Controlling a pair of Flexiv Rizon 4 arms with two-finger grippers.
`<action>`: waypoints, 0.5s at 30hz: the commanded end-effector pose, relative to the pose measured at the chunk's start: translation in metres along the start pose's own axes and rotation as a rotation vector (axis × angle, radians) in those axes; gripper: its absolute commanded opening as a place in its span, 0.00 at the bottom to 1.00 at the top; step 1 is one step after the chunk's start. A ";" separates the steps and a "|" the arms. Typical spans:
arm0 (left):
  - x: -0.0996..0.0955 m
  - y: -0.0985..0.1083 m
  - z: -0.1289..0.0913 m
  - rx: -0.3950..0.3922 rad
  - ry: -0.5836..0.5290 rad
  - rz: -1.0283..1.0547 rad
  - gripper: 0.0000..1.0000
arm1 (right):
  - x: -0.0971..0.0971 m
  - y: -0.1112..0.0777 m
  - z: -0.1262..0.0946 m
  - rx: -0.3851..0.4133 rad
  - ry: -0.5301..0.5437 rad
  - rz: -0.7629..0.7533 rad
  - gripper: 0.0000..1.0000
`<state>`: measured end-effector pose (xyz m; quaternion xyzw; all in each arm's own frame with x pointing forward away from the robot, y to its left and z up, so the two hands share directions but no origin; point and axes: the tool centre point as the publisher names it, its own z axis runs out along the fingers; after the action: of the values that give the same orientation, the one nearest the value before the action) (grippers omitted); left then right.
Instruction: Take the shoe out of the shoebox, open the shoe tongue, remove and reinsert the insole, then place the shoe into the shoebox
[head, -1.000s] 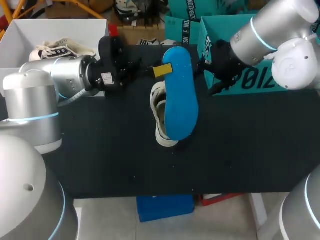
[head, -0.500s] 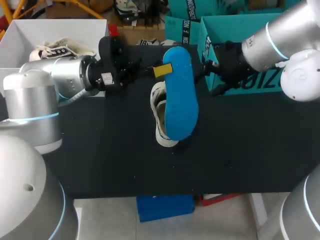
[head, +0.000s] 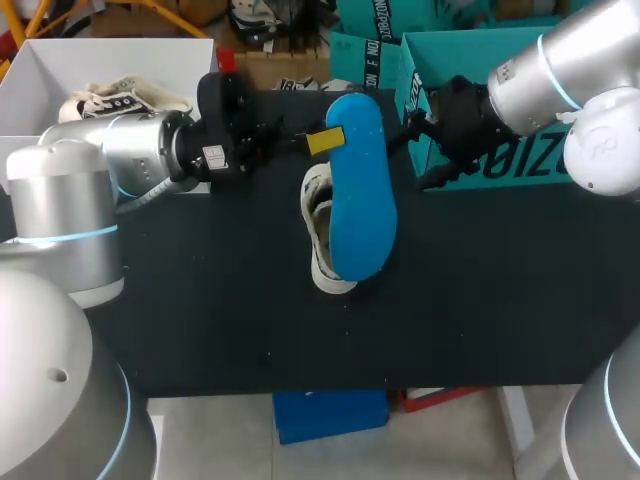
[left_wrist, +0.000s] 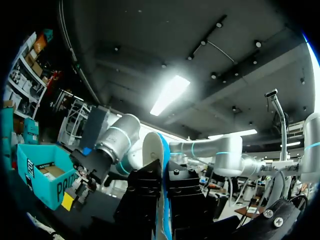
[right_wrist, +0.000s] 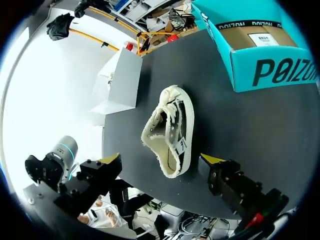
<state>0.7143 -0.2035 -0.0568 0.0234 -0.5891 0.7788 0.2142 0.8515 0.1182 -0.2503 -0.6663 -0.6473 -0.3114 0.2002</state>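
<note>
Insole (head: 358, 190), blue, is pinched in the left gripper (head: 322, 140) over the shoe (head: 322, 235); the right gripper (right_wrist: 161, 160) stands open.

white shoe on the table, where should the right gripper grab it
Probably the sidewalls at the end nearest the right gripper, coming from that arm's side: the cream canvas shoe lies lengthwise ahead of it, and the blue foam insole held over it blocks the top.
</note>
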 end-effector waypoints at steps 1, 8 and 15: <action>0.000 0.001 0.001 0.000 -0.003 0.001 0.00 | -0.010 -0.005 -0.006 0.013 0.290 0.041 1.00; 0.000 0.001 0.001 0.000 -0.003 0.001 0.00 | 0.000 -0.003 -0.008 0.031 0.445 0.021 1.00; 0.000 0.001 0.001 0.000 -0.003 0.001 0.00 | 0.010 -0.003 -0.003 0.042 0.606 0.014 1.00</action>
<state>0.7143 -0.2035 -0.0567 0.0234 -0.5891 0.7788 0.2142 0.8455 0.1204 -0.2340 -0.5835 -0.5945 -0.4308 0.3471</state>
